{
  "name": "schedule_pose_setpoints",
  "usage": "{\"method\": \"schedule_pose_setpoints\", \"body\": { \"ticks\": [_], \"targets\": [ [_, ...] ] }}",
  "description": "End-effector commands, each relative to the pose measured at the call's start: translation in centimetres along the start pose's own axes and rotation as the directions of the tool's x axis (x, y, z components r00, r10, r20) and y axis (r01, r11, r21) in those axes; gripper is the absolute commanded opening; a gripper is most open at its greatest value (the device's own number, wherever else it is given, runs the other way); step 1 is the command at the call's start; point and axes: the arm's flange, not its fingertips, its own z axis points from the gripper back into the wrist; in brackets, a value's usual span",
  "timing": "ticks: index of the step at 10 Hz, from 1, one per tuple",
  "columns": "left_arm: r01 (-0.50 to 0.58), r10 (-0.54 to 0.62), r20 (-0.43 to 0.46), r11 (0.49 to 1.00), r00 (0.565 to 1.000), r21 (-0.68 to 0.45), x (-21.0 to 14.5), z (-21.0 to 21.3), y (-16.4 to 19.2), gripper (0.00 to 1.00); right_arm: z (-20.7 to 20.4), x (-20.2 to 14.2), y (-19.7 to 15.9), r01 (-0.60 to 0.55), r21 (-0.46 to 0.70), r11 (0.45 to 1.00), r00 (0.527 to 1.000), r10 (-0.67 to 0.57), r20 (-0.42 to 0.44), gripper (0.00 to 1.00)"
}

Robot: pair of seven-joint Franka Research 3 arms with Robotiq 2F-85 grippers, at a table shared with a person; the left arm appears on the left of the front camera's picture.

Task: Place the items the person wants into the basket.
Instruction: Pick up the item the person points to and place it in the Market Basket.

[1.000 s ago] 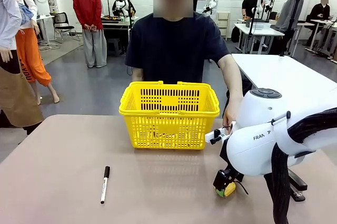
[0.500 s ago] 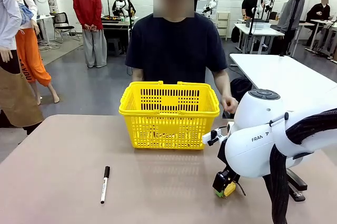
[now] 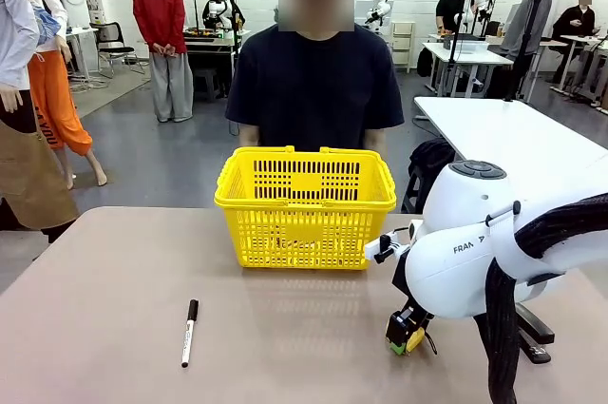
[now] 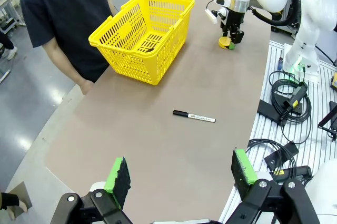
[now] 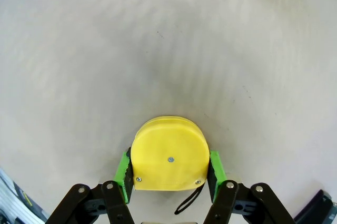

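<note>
Gripping the small yellow tape measure (image 5: 169,154) right of the basket (image 3: 305,206), the right gripper (image 5: 169,174) bears "FRAN" lettering; the left gripper (image 4: 181,173) gapes empty.

Smooth, slightly glossy yellow plastic tape measure (image 5: 168,154) on a matt beige table (image 3: 114,328). Glossy yellow plastic lattice basket (image 3: 305,206). Dark T-shirt (image 3: 315,90) looks like soft matt cloth.

Right gripper (image 5: 168,174) points down at the table, pads clamped on the tape measure; left gripper (image 4: 181,174) hovers, jaws wide apart.
</note>
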Motion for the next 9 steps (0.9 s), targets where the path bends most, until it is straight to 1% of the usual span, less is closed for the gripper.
{"method": "schedule_pose_setpoints", "body": {
  "ticks": [1, 2, 4, 5, 6, 7, 9],
  "targets": [
    [0.021, -0.02, 0.01, 1.0, 1.0, -0.007, -0.1, 0.1, 0.1, 1.0, 3.4, -1.2, 1.7, 0.09, 0.017, 0.996, 0.996, -0.09, -0.024, 0.11],
    [0.021, -0.02, 0.01, 1.0, 1.0, -0.007, -0.1, 0.1, 0.1, 1.0, 7.1, -1.5, 2.5, 0.133, -0.012, 0.991, 0.99, -0.134, -0.046, 0.11],
    [0.021, -0.02, 0.01, 1.0, 1.0, -0.007, -0.1, 0.1, 0.1, 1.0, 16.0, -0.8, 3.3, 0.195, -0.085, 0.977, 0.97, -0.205, -0.133, 0.11],
    [0.021, -0.02, 0.01, 1.0, 1.0, -0.007, -0.1, 0.1, 0.1, 1.0, 20.4, -0.4, 3.4, 0.216, -0.079, 0.973, 0.961, -0.226, -0.162, 0.11],
    [0.021, -0.02, 0.01, 1.0, 1.0, -0.007, -0.1, 0.1, 0.1, 1.0, 24.6, 0.2, 3.3, 0.254, -0.086, 0.964, 0.951, -0.265, -0.161, 0.11],
    [0.021, -0.02, 0.01, 1.0, 1.0, -0.007, -0.1, 0.1, 0.1, 1.0, 29.6, 0.9, 3.4, 0.298, -0.105, 0.949, 0.944, -0.309, -0.115, 0.11],
    [0.021, -0.02, 0.01, 1.0, 1.0, -0.007, -0.1, 0.1, 0.1, 1.0, 34.5, 1.4, 3.6, 0.358, -0.115, 0.926, 0.929, -0.366, -0.057, 0.11]
  ]
}}
